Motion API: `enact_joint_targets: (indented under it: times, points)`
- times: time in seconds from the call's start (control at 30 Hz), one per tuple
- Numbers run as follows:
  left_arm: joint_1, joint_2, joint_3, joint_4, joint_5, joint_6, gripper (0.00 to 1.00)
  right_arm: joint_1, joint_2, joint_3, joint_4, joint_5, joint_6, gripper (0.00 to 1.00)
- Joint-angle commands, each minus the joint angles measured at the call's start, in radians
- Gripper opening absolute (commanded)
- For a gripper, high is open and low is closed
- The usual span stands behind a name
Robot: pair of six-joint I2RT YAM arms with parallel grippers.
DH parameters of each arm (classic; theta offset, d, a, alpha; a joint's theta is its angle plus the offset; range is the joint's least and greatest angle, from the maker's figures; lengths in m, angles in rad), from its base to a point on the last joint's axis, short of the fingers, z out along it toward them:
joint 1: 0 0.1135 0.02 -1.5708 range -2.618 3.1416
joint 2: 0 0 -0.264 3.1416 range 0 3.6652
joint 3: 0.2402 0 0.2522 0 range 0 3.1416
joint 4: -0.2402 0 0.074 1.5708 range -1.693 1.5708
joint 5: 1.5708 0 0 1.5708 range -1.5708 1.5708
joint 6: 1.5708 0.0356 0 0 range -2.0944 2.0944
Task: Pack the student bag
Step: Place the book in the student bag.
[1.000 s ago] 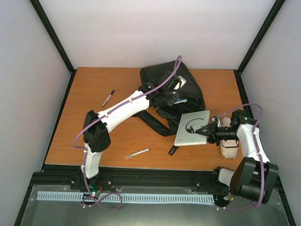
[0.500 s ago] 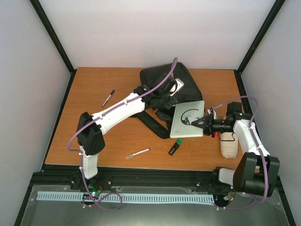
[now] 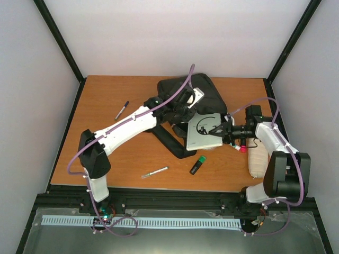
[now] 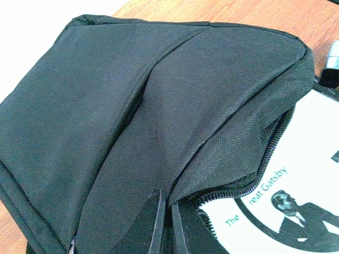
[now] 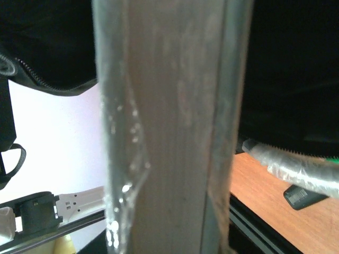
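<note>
Left gripper (image 4: 168, 200): jaws closed tight, pinching the black fabric at the zip edge of the student bag (image 3: 214, 95), a large black fabric backpack lying at the far centre-right of the brown wooden table (image 3: 106, 143). In the left wrist view the pinched fabric is lifted with the zip teeth along its edge. Right gripper (image 3: 216, 132): jaws narrow, clamped on the right edge of a flat white paperback book (image 3: 200, 138) with a dark circular cover design. The right wrist view shows the book's edge upright between the jaws, covered in clear film. The book's far-left corner reaches under the raised zip edge; the lettering "reat Gatsby" reads just below the teeth. A black shoulder strap (image 3: 169, 142) trails from the bag toward the near side. A cream oblong pouch (image 3: 257, 161) lies beside the right arm. A green-and-black highlighter (image 3: 197, 165) lies just near of the book. A silver pen (image 3: 154, 172) lies near the front edge and a black marker (image 3: 122, 110) far left, well apart.
</note>
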Motion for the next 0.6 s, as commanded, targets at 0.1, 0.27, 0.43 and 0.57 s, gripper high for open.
enact_joint_targets:
  times: [0.1,0.27,0.43,0.57]
  points:
    - [0.007,-0.076,0.010,0.077,-0.007,0.032,0.01,0.034,0.114,0.122,0.043,-0.085,-0.050,0.03]
    - [0.007,-0.098,-0.002,0.078,-0.012,0.031,0.01,0.062,0.196,0.202,0.013,-0.042,-0.085,0.07]
    - [0.007,-0.106,-0.023,0.085,0.005,0.019,0.01,0.070,0.253,0.232,-0.006,0.099,-0.129,0.24]
    - [0.008,-0.116,-0.049,0.094,-0.008,0.016,0.01,0.070,0.279,0.249,-0.021,0.162,-0.175,0.32]
